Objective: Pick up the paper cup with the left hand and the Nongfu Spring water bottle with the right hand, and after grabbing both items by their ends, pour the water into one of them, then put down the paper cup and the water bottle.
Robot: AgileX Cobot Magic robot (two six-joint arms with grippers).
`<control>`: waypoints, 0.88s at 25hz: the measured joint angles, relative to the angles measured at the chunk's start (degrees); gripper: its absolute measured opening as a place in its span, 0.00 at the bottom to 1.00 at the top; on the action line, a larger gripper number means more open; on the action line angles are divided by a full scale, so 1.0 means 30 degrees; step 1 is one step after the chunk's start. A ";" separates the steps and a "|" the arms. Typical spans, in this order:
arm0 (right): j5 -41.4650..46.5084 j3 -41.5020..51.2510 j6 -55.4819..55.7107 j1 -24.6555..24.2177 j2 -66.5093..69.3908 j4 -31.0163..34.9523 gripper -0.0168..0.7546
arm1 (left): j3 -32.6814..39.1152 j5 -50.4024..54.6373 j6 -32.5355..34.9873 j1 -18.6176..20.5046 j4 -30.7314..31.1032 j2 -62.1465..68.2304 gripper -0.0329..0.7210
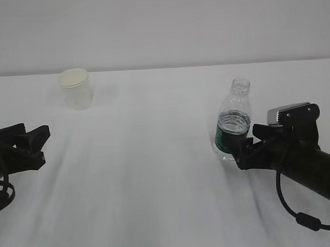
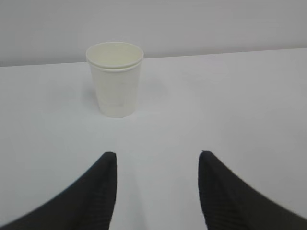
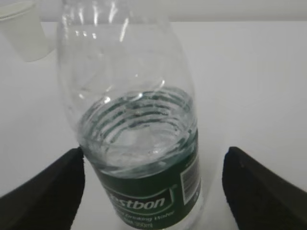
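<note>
The off-white paper cup (image 1: pixel 74 88) stands upright at the far left of the table, and in the left wrist view the paper cup (image 2: pixel 115 79) is ahead and to the left. My left gripper (image 1: pixel 44 145) (image 2: pixel 157 155) is open and empty, well short of it. The clear, capless C'estbon water bottle (image 1: pixel 233 120) (image 3: pixel 139 72) stands upright with water (image 3: pixel 139 139) up to just above its green label. My right gripper (image 1: pixel 238 146) (image 3: pixel 154 152) is open around the bottle's labelled lower part. Its left finger sits next to the bottle and a gap shows at the right finger.
A white cloth covers the table (image 1: pixel 156 184) up to a pale wall behind. The cup (image 3: pixel 24 28) shows at the top left of the right wrist view, beyond the bottle. A black cable (image 1: pixel 300 216) loops below the right arm.
</note>
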 joint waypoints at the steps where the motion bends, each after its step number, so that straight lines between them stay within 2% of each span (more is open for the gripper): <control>1: 0.0000 -0.0100 0.0088 0.0000 0.0281 -0.0043 0.89 | 0.0000 0.0000 0.0000 0.0000 0.0000 0.0000 0.56; 22: 0.0000 -0.2350 0.1077 0.0000 0.2326 -0.0880 0.88 | 0.0000 0.0000 0.0000 0.0000 0.0000 0.0000 0.56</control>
